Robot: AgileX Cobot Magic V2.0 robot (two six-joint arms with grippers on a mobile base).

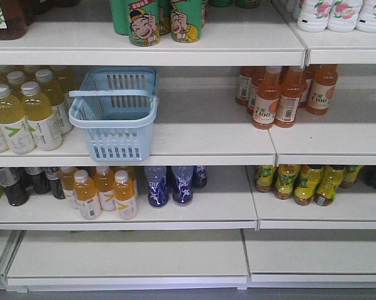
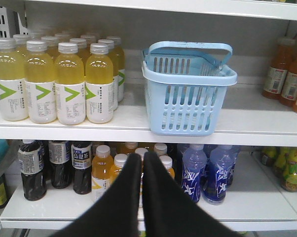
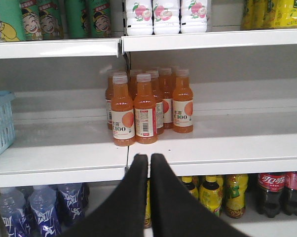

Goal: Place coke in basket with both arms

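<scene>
Filling the bottom of each wrist view, the left gripper (image 2: 142, 158) and right gripper (image 3: 149, 158) show only as black wedges. Their jaws are pressed together with a hairline slit between them and nothing pinched, and the arms behind are cut off by the frame. Just beyond the right gripper, on the lower shelf (image 1: 219, 203), the coke (image 3: 271, 190) stands at far right. It shows as two red-labelled bottles with caps hidden under the shelf edge and bases in view, the outer one clipped by the frame. One level up, on the middle shelf (image 3: 212, 148), the basket (image 2: 188, 106) sits upright at the front lip between yellow drink bottles (image 2: 55, 84) and orange juice bottles (image 3: 143, 108); the right wrist view catches only its corner. Farther up, green drinks (image 1: 144, 28) and white bottles (image 3: 166, 17) are sliced off by the top edge.
</scene>
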